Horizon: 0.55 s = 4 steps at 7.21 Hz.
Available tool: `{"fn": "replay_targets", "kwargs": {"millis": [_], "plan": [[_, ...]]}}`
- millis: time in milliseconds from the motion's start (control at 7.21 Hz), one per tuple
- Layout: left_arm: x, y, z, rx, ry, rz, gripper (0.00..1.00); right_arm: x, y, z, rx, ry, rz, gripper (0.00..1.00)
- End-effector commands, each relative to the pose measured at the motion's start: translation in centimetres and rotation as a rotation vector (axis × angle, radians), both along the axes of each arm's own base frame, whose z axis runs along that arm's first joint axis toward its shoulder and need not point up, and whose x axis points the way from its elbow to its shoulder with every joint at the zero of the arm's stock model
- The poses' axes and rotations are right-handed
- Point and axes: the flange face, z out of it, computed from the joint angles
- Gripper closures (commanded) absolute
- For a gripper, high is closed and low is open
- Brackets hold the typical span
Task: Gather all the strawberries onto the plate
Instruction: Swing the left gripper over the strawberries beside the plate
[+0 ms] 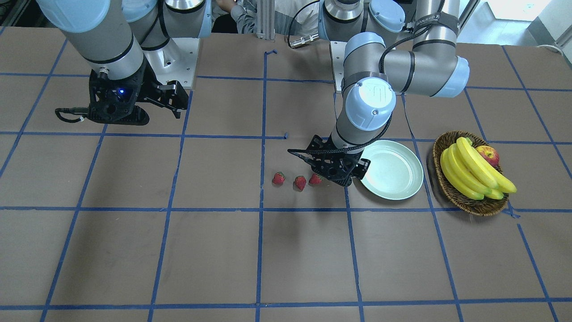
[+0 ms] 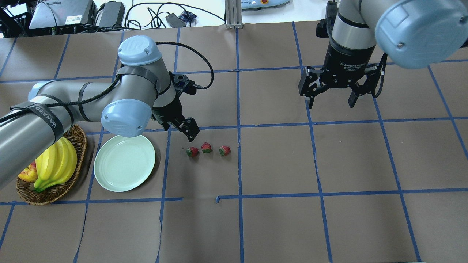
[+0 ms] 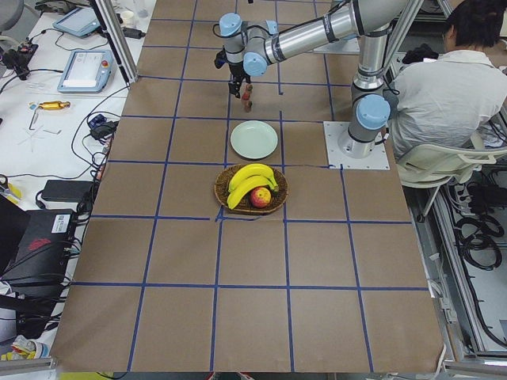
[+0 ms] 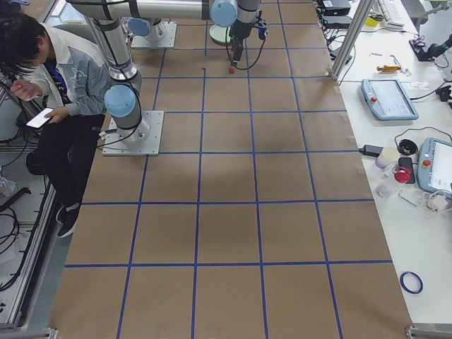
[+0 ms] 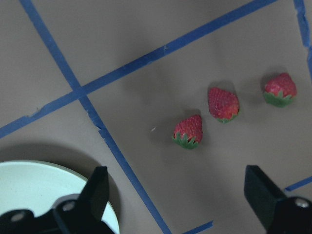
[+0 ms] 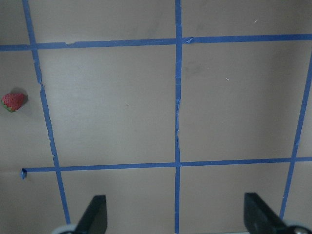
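Three strawberries lie in a short row on the brown table, right of the mint-green plate, which holds nothing. In the front view the berries sit left of the plate. My left gripper hovers open just behind the berry nearest the plate; its wrist view shows all three berries beyond the spread fingers, with the plate's rim at the lower left. My right gripper is open and empty, far to the right; its wrist view shows one berry at the left edge.
A wicker basket with bananas and an apple stands on the plate's far side from the berries. Blue tape lines grid the table. A seated person is behind the robot base.
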Motion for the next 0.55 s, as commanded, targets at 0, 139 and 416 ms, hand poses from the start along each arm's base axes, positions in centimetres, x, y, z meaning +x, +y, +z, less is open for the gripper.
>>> {"fn": "replay_targets", "kwargs": {"millis": [0,139,416], "plan": [[-0.8,0.1,-2.3,0.054,0.089,-0.057,0.0,0.0,0.2,-1.2,0.009,0.002,0.001,0.0],[-0.8,0.0,-3.2,0.068,0.099,-0.131,0.0,0.0,0.1,-1.9,0.005,0.004,0.007,0.0],[-0.8,-0.3,-4.9,0.095,0.09,-0.136,0.0,0.0,0.3,-3.3,0.0,0.003,0.007,0.0]]}}
